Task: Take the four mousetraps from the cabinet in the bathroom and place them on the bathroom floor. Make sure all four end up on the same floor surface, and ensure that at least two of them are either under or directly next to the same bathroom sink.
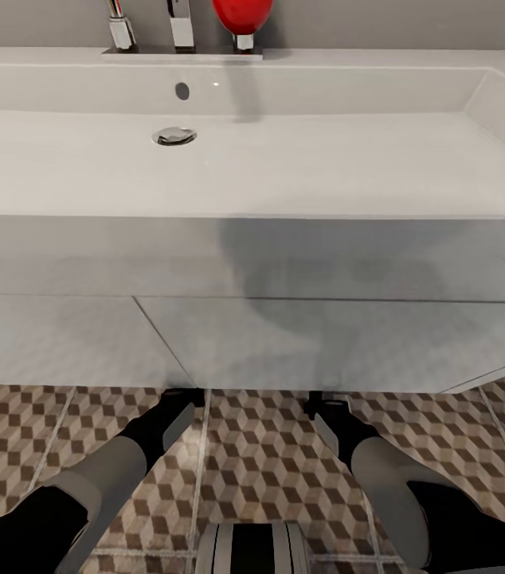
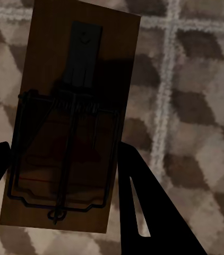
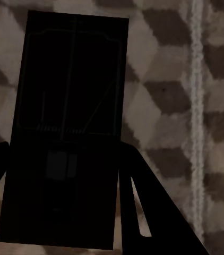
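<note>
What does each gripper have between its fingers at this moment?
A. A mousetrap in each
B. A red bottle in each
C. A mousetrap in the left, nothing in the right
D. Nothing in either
A: each wrist view shows a mousetrap between dark fingers, above the patterned floor.

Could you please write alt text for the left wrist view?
A brown wooden mousetrap with dark wire parts sits between the left gripper's two black fingers, above the cube-patterned floor tiles with pale grout lines.

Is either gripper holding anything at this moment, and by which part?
Both appear to. The left gripper holds a mousetrap across its long side edges, near the wire-frame end. The right gripper holds another mousetrap likewise across its sides.
</note>
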You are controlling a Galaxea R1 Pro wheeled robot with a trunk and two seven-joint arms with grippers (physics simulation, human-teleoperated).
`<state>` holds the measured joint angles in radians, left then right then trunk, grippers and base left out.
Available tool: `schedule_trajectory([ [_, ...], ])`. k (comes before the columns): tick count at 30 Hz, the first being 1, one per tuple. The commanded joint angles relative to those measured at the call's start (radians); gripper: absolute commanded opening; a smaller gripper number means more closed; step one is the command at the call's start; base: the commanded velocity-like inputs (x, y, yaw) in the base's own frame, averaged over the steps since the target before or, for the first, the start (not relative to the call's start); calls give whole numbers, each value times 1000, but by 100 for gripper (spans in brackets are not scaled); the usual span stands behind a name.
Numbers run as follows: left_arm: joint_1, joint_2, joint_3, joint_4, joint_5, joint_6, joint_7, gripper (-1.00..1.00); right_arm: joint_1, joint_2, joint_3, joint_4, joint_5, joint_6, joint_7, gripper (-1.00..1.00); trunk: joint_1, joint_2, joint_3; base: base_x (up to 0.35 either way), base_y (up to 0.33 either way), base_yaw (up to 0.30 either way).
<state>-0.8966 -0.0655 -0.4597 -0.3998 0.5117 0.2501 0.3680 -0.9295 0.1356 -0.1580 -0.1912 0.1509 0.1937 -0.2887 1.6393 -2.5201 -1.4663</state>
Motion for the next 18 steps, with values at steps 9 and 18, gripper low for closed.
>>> schedule_trajectory([
  [9,-25,1,-7,-2,7,6,8,-100,0,1,-8,-3,9,6,-1,-100,1,-1,-12,0,0,0],
  [18,-25,1,-7,-2,7,6,8,-100,0,1,-8,-4,9,6,0,-100,1,-1,-12,0,0,0],
])
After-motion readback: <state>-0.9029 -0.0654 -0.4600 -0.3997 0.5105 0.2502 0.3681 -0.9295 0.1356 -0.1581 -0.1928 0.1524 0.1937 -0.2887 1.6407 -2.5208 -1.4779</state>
